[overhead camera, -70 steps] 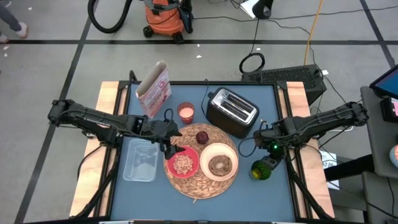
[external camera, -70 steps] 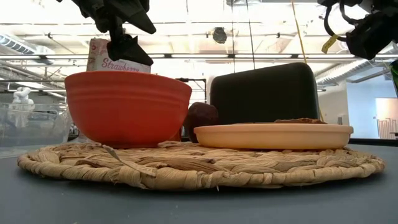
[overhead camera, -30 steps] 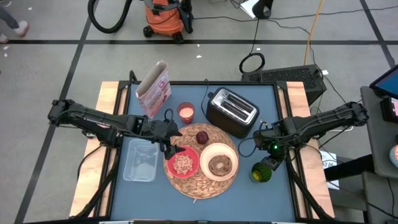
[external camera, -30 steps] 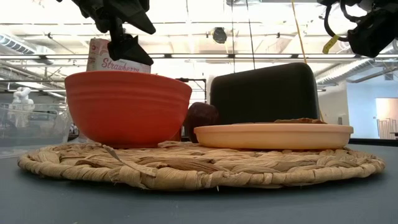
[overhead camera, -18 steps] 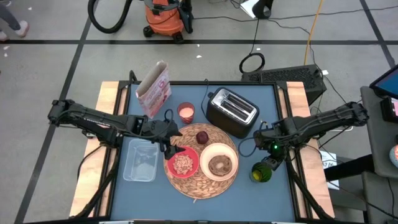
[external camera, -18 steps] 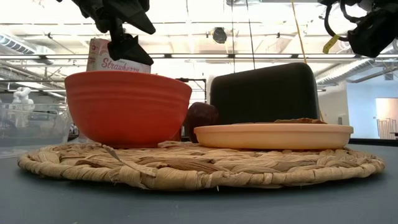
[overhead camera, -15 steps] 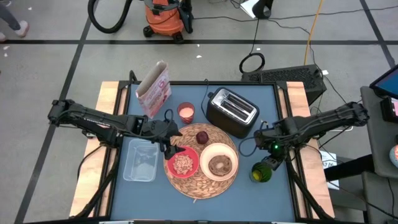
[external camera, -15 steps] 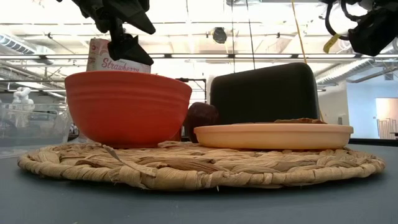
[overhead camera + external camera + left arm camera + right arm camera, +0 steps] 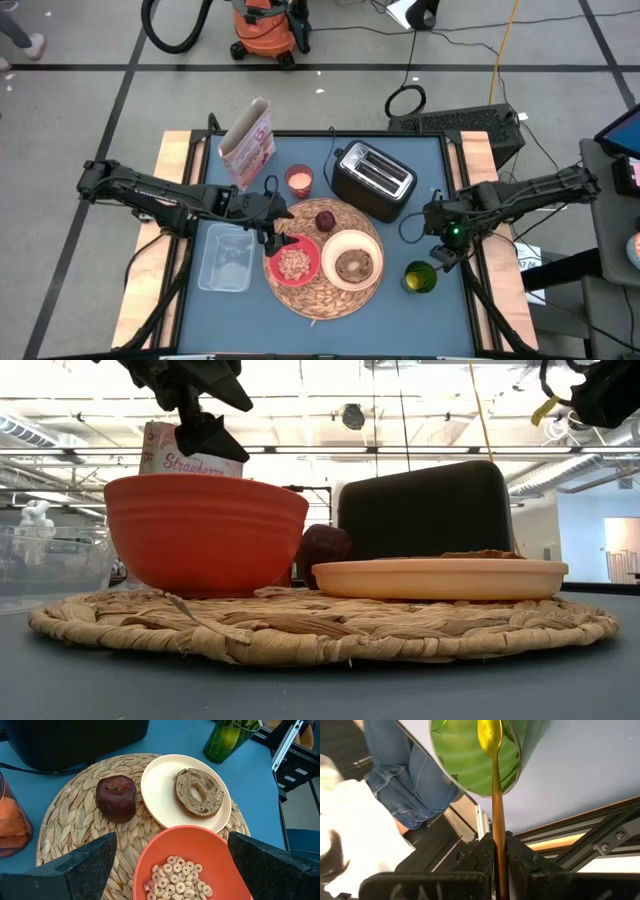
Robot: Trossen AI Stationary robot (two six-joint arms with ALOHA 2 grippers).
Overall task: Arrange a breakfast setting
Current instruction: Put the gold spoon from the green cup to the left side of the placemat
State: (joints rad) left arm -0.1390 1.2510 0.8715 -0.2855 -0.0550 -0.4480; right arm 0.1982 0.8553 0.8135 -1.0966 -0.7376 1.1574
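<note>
A round woven straw mat (image 9: 325, 290) lies mid-table. On it stand a red bowl (image 9: 293, 263) of cereal rings, a cream plate (image 9: 353, 243) bearing a browned round toast (image 9: 199, 791), and a dark red fruit (image 9: 326, 220). My left gripper (image 9: 272, 232) hangs open just above the bowl's far-left rim, touching nothing; its fingers frame the bowl (image 9: 185, 865) in the left wrist view. My right gripper (image 9: 441, 256) is near the table's right edge, shut on a slim gold spoon (image 9: 498, 810), just beside a green glass (image 9: 420, 277). My right gripper pinches the spoon's handle (image 9: 499, 851) between its two fingers (image 9: 484, 854), and the handle runs straight out along them. The spoon's bowl end (image 9: 489, 735) shows against the green glass's mouth (image 9: 470, 765). I cannot tell whether it is inside the glass.
A black toaster (image 9: 373, 179), a pink cup (image 9: 299, 181) and a cereal box (image 9: 247, 145) stand at the table's far side. A clear plastic tub (image 9: 226, 257) sits left of the mat. A person in jeans (image 9: 405, 795) shows beyond the table's near edge.
My right gripper has risen and gone toward the table's right edge, off the top of the green glass, with the spoon in its fingers. The glass now shows whole in the high view.
</note>
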